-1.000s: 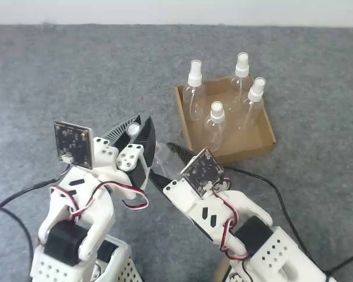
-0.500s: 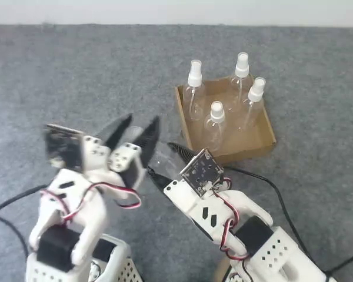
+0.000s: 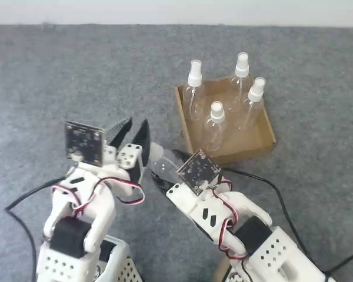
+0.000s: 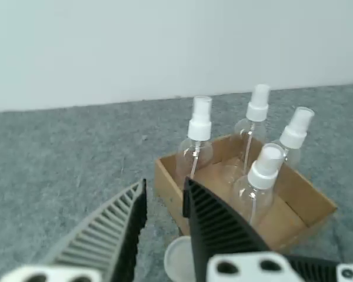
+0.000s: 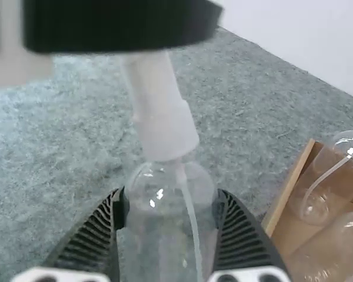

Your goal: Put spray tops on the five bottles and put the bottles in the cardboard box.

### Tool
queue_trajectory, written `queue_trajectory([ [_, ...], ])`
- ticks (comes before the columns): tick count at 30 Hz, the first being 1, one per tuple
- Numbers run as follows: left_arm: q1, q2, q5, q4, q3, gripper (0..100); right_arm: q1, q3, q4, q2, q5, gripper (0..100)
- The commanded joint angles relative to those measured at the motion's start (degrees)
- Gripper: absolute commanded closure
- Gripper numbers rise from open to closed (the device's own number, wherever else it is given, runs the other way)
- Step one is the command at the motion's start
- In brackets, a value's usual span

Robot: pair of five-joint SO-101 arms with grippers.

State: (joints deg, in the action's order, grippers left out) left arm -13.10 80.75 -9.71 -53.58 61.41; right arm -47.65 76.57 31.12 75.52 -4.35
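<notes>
Table (image 3: 59,76) covered in grey carpet carries cardboard box (image 3: 247,153), with four capped spray bottles (image 3: 213,132) standing inside. Just beside the box, right tool (image 5: 170,202) clamps fifth bottle (image 5: 165,182) by its body, spray top (image 5: 162,117) seated on its neck. Left tool (image 4: 165,187), slightly parted and gripping nothing, hangs over that top.

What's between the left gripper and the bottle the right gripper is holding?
The white spray top: it sits on the neck of the bottle, with the left gripper close over it, as the right wrist view shows.
</notes>
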Motion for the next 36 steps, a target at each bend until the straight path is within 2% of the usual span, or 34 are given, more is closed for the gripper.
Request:
queue_trajectory([
  [1,-1.67,-0.35,1.85,0.35,0.66,91,0.48,-1.49,-0.22,2.07,-0.62,99.1],
  [8,-1.58,-0.26,1.85,1.32,0.66,91,0.4,-0.09,-0.13,4.88,-0.62,99.1],
  [15,2.81,0.18,1.76,5.45,-1.01,91,0.48,2.2,-0.22,8.04,-0.7,99.2],
  [21,2.9,0.18,1.67,-0.79,-9.89,83,0.48,1.67,-0.75,4.26,-0.7,99.2],
  [24,5.8,-0.26,1.67,-2.37,-9.27,85,0.48,1.05,-0.84,3.12,-0.7,99.2],
  [29,10.9,0.0,1.85,0.35,-3.03,91,0.57,0.97,-0.66,3.03,-0.7,99.2],
  [31,9.93,-0.26,2.02,0.09,-2.24,93,0.57,0.97,-0.66,3.03,-0.7,99.2],
  [36,2.37,-0.35,2.2,1.85,0.13,95,0.48,0.79,-0.57,3.03,-0.7,99.2],
])
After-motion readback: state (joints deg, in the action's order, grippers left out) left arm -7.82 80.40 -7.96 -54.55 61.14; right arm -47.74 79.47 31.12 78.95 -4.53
